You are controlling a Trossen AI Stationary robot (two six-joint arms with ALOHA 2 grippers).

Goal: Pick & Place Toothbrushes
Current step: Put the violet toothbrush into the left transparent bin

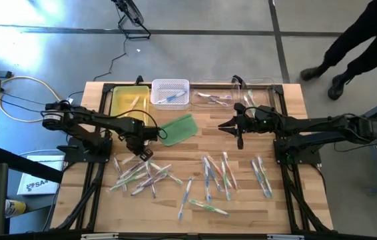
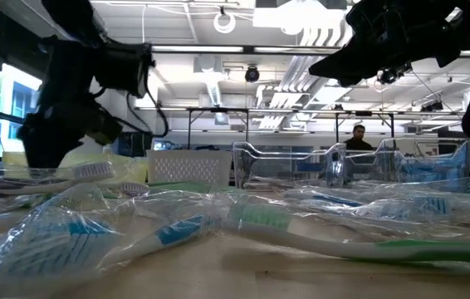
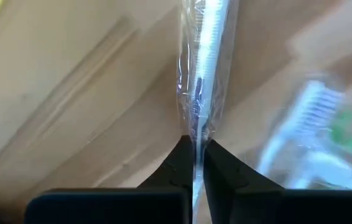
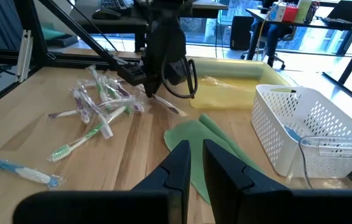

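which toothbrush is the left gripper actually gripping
The clear-wrapped white toothbrush at the near-left pile's upper edge: the left gripper is shut on its wrapper, while the rest lie loose on the table.

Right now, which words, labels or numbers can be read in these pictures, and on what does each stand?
"SA4": only partly readable, on the white box on the floor left of the table.
Colourful box far behind the table: print too small to read.
Wrapper of the toothbrush in the left claw: nothing readable.
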